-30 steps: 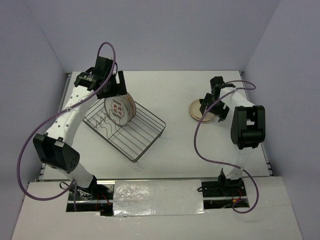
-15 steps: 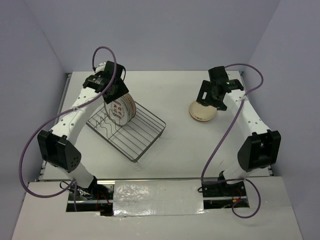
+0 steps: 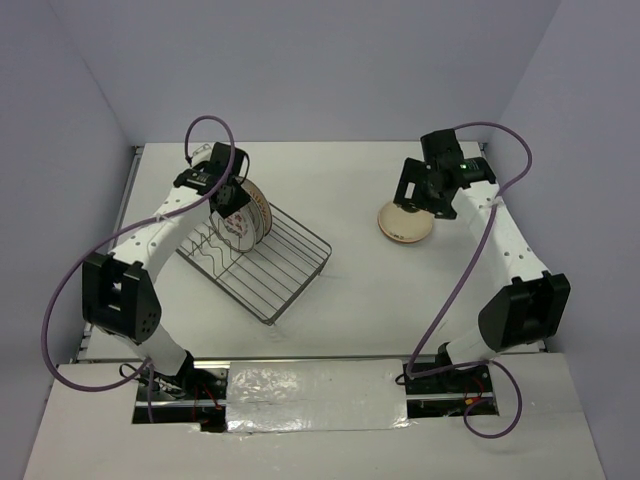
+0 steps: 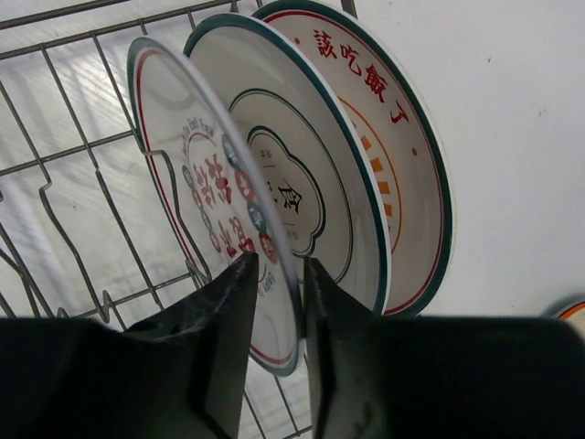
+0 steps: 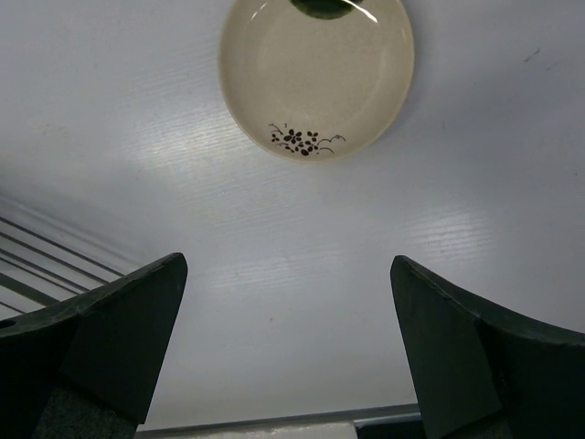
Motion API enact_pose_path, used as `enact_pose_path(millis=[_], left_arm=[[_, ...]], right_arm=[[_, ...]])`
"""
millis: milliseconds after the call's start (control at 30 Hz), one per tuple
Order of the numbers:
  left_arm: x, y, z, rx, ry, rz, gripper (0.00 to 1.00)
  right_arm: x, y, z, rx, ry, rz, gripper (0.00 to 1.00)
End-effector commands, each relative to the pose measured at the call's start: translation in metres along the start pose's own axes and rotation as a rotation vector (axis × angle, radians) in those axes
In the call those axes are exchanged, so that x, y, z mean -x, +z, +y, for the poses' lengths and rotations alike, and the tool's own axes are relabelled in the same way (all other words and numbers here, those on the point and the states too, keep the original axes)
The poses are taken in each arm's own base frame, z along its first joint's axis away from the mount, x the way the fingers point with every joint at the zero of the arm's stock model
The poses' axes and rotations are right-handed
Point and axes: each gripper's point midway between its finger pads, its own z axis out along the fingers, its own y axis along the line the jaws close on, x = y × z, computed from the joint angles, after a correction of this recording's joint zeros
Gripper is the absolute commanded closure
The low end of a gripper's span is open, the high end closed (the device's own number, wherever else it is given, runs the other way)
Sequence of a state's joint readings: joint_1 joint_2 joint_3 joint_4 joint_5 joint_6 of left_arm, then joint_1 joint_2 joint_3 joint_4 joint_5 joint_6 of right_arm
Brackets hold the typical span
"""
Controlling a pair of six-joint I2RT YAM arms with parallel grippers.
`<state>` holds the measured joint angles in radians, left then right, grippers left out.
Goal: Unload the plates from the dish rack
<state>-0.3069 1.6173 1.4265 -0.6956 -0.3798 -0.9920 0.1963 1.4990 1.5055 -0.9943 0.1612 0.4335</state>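
White worktop (image 3: pixel 350 290). Dish rack (image 3: pixel 285 270) on the left holds three plates (image 4: pixel 366 183) upright, side by side. Left gripper (image 4: pixel 281 265) angled down, jaws straddling the front plate (image 4: pixel 215 197) rim; can't tell if clamped. Right gripper (image 5: pixel 288 263) hovers near the cream plate (image 5: pixel 315 73), which lies flat on the worktop, jaws wide apart.

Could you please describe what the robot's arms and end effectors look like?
The left arm and right arm have white links with black joints. A purple cable loops loosely along each. The left end effector and right end effector each have two flat black fingers.
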Motion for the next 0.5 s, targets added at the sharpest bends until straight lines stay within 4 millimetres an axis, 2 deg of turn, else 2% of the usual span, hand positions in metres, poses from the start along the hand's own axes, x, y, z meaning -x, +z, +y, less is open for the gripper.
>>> enact_pose_path(millis=[0, 67, 200, 333, 367, 400, 467], left_arm=[[0.008, 0.009, -0.003, -0.022, -0.02, -0.033, 0.64], [0.007, 0.007, -0.003, -0.025, -0.022, -0.026, 0.74], [0.019, -0.011, -0.004, -0.033, -0.011, -0.047, 0.85], [0.052, -0.047, -0.019, -0.071, 0.011, -0.107, 1.0], [0.057, -0.053, -0.021, -0.074, 0.018, -0.113, 1.0], [0.068, -0.068, -0.027, -0.097, 0.034, -0.132, 1.0], [0.077, -0.086, -0.037, -0.144, 0.065, -0.165, 1.0]], right_arm=[[0.012, -0.027, 0.008, 0.038, -0.022, -0.061, 0.0], [0.013, -0.03, 0.007, 0.033, -0.026, -0.065, 0.0], [0.023, -0.044, 0.009, 0.044, -0.022, -0.1, 0.0], [0.03, -0.058, 0.017, 0.077, -0.014, -0.113, 0.0], [0.033, -0.061, 0.019, 0.089, -0.012, -0.117, 0.0], [0.039, -0.069, 0.023, 0.108, -0.006, -0.135, 0.0], [0.041, -0.077, 0.03, 0.145, -0.002, -0.134, 0.0]])
